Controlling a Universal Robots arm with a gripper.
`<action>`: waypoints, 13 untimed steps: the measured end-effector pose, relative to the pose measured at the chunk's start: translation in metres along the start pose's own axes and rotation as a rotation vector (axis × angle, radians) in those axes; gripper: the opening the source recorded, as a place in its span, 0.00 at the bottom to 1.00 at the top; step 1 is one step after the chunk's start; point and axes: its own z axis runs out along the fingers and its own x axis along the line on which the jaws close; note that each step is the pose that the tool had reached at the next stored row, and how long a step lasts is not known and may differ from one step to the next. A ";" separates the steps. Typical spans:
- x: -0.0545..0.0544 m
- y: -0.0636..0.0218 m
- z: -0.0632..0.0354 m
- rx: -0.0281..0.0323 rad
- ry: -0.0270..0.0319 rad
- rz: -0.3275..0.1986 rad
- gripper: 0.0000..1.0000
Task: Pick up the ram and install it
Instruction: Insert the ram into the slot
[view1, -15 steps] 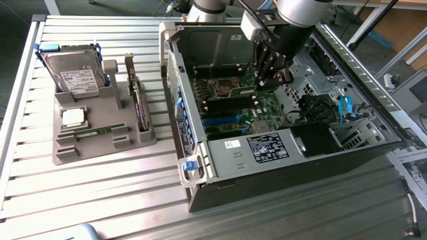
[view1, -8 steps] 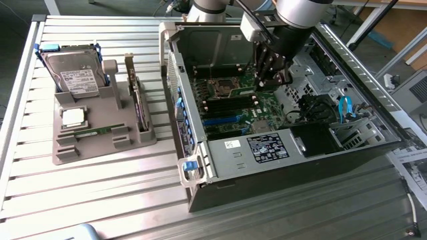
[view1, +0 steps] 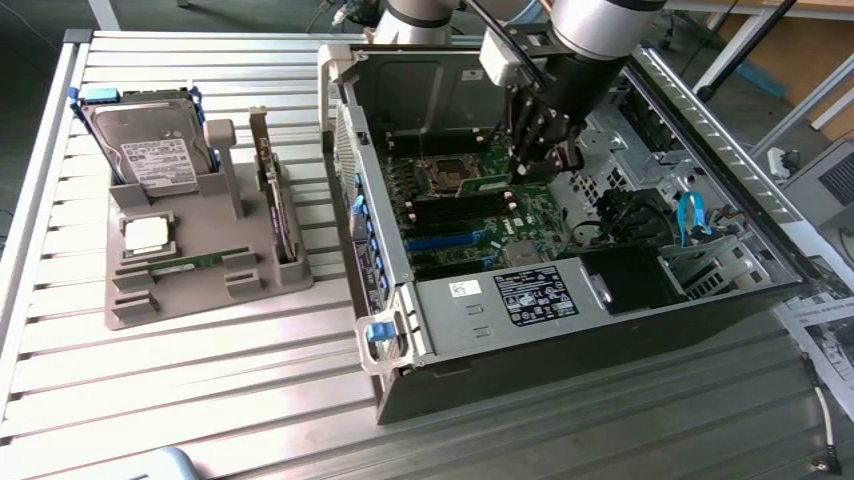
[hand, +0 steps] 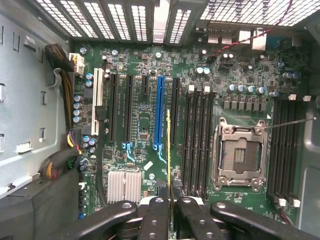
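Exterior view, starting at its left: you are looking at the grey holder (view1: 160, 300) sitting on the slatted table (view1: 200, 400), with a hard drive (view1: 147, 140) standing in it. Next comes the open computer case (view1: 454, 370), where the gripper (view1: 541, 168) is hanging over the motherboard (view1: 454, 225). It is pinching the ram (view1: 489, 186) between narrowly set fingers. Wrist view is showing you that ram (hand: 168, 150) edge-on, a thin yellow-green line lying between the blue slot (hand: 160, 110) and the black memory slots (hand: 197, 140). You are likely handling something light, stiff and thin, fragile at its chips and contacts. Gripping the flat faces near the upper edge is looking sound.
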 end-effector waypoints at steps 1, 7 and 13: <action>0.000 0.0000 0.0003 0.0000 0.0000 0.000 0.13; 0.000 0.0000 0.0022 0.0000 0.0000 0.000 0.13; 0.000 0.0000 0.0038 0.0000 0.0000 0.000 0.13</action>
